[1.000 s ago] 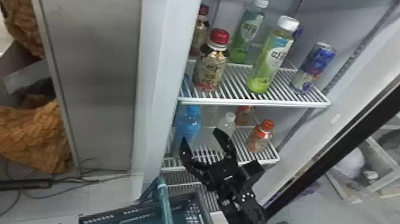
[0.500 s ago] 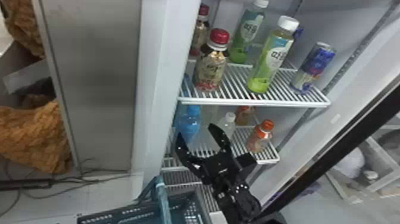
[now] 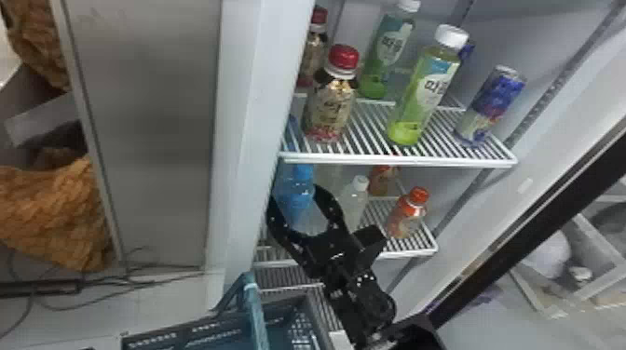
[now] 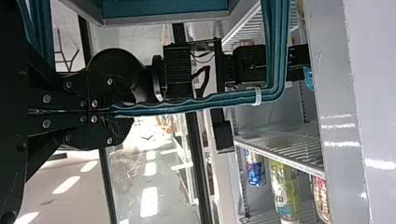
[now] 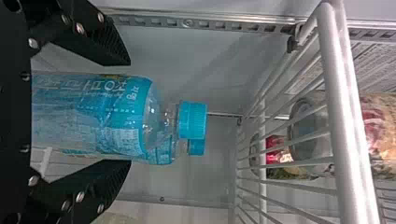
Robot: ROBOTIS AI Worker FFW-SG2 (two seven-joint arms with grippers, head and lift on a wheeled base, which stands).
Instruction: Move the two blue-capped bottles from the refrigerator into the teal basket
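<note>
Bottle, front blue-capped one (image 5: 88,116), upright on the lower wire shelf (image 3: 405,254), left side of refrigerator, under the upper wire shelf (image 3: 396,162). Right gripper (image 5: 128,113) spread wide about the labelled body, one finger to each flank; daylight on one side, contact on the other uncertain. No grip yet, by my reading. Second bottle close behind, its blue cap (image 5: 197,148) just showing past the first. Clear thin-walled plastic, likely filled: expect fair weight for its size, walls that give a little under squeeze, dented more easily than broken. Chilled surface may be damp, label film slick; fill level cannot be told. Best hold: the straight label section, below the sloping shoulder, pads square to the body, pressure firm but moderate. Cap and neck poor places, too small, and would let the weight swing. Bring it out level and low, so the cap misses the upper shelf edge. White-capped bottle (image 3: 356,205) stands near the outer finger, easily nudged. Teal basket (image 3: 163,334) waits below, outside; left gripper (image 4: 123,111) closed on its handle (image 4: 187,103).
</note>
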